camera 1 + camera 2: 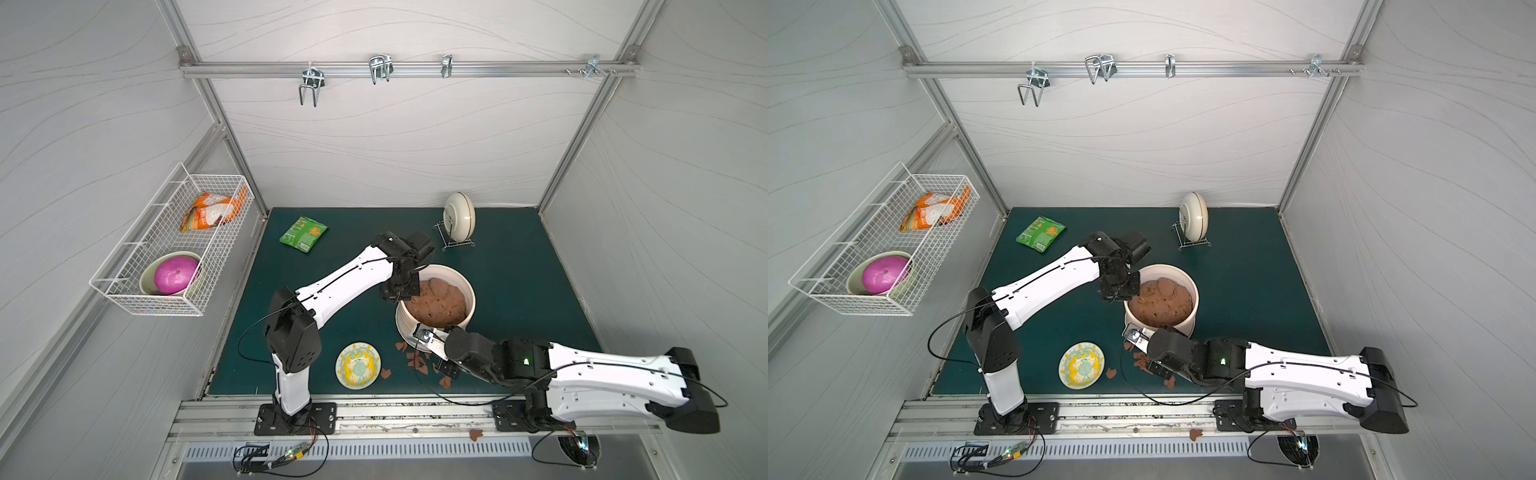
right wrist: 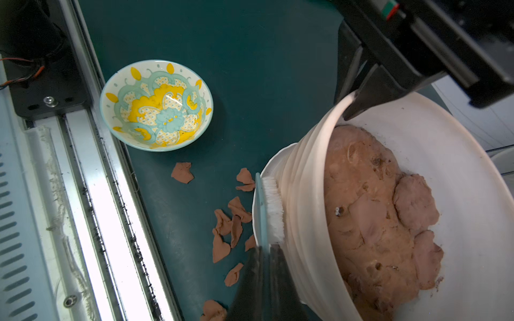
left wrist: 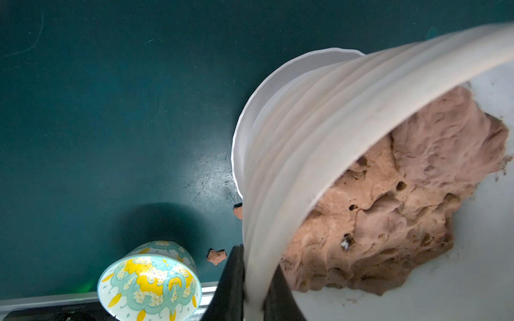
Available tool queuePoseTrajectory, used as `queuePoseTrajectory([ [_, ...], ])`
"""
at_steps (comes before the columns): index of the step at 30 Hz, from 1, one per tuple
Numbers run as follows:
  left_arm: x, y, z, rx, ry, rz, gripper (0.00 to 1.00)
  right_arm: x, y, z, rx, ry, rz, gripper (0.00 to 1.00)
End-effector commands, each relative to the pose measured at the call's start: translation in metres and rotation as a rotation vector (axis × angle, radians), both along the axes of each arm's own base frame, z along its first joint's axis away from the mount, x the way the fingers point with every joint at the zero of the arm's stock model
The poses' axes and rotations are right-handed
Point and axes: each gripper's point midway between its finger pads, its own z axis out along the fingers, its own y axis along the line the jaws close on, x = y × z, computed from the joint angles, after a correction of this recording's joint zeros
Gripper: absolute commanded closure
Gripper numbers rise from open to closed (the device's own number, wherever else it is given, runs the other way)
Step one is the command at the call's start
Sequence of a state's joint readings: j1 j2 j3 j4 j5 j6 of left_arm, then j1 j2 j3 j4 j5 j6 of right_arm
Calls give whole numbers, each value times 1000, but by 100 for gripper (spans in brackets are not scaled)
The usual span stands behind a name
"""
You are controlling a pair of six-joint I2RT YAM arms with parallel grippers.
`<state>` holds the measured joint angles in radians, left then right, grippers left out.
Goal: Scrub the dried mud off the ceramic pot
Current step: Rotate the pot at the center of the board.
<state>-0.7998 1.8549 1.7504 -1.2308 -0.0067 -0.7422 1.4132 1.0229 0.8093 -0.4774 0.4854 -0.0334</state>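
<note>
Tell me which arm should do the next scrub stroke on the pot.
Right. The right gripper holds the brush, bristles on the pot wall; the left gripper is clamped on the rim.

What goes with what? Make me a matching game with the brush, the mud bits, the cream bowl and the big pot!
Things:
1. brush
2. dried mud
3. cream bowl
4. ceramic pot

Where or how:
A. standing on edge in a wire rack
B. holding lumpy brown soil
C. lying in flakes on the green mat
D. bristles against the pot's ribbed side

Pairs: 1-D, 2-C, 3-A, 4-B
</note>
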Motion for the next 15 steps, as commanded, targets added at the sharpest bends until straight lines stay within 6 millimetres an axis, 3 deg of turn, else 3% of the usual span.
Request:
queuePoseTrajectory([
  [1, 21, -23, -5, -58, -55, -73, 96, 17, -6, 11, -3, -72, -88, 100],
  [15, 23, -26, -8, -63, -49, -110, 97, 18, -48, -16, -175, -21, -201, 100],
])
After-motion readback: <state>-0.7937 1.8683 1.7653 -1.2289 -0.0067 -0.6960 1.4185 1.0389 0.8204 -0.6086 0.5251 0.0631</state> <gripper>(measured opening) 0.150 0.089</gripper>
